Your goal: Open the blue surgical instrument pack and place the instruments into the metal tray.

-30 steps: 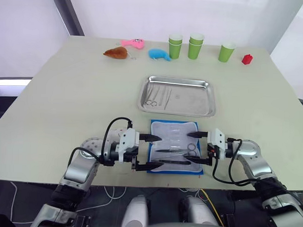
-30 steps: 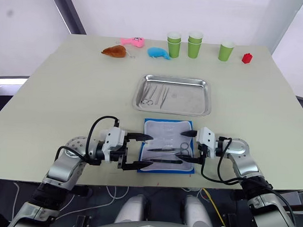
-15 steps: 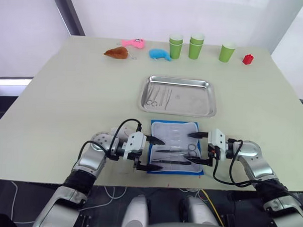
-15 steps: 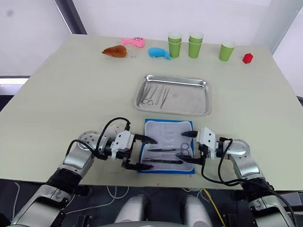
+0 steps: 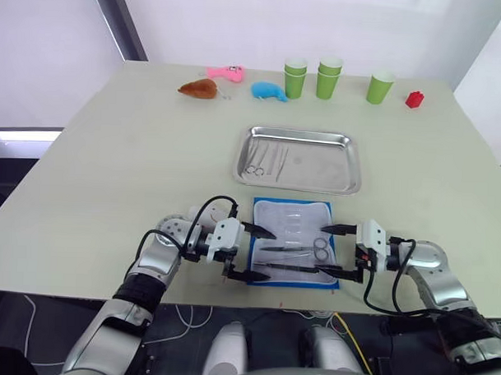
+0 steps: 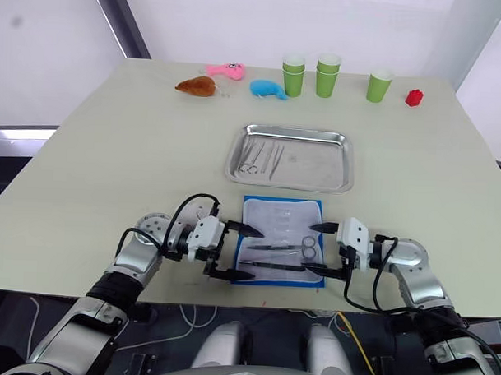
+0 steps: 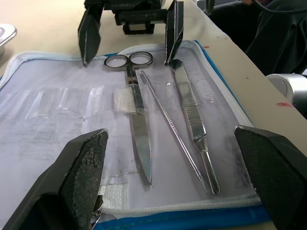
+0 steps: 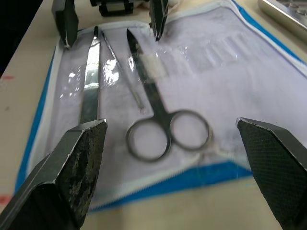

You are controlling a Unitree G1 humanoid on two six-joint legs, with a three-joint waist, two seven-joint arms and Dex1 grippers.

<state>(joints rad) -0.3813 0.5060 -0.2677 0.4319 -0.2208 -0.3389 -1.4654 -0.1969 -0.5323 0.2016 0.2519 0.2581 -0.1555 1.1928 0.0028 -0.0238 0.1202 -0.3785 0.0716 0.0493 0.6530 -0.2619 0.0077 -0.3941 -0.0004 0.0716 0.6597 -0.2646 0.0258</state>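
The blue surgical instrument pack (image 5: 291,214) lies open near the table's front edge, pale lining up. On the lining rest three instruments: scissors (image 7: 136,125), a thin probe (image 7: 167,128) and a flat-handled tool (image 7: 194,120). My left gripper (image 5: 262,255) is open at the pack's left edge, one finger on either side of the tools' tips. At the pack's right edge my right gripper (image 5: 330,253) is open too, straddling the scissors' ring handles (image 8: 165,134) and holding nothing. Behind the pack, the metal tray (image 5: 347,176) has several instruments (image 5: 263,160) lying in its left part.
Along the far edge stand green cups (image 5: 324,77), a red block (image 5: 414,99), a blue whale toy (image 5: 268,91), a pink toy (image 5: 224,72) and a brown toy (image 5: 198,88). The pack's front edge lies close to the table's front edge (image 5: 279,304).
My left gripper has come down at the pack's left edge. My right gripper has drawn back a little to the right, off the lining toward the pack's right edge. The camera shifted slightly.
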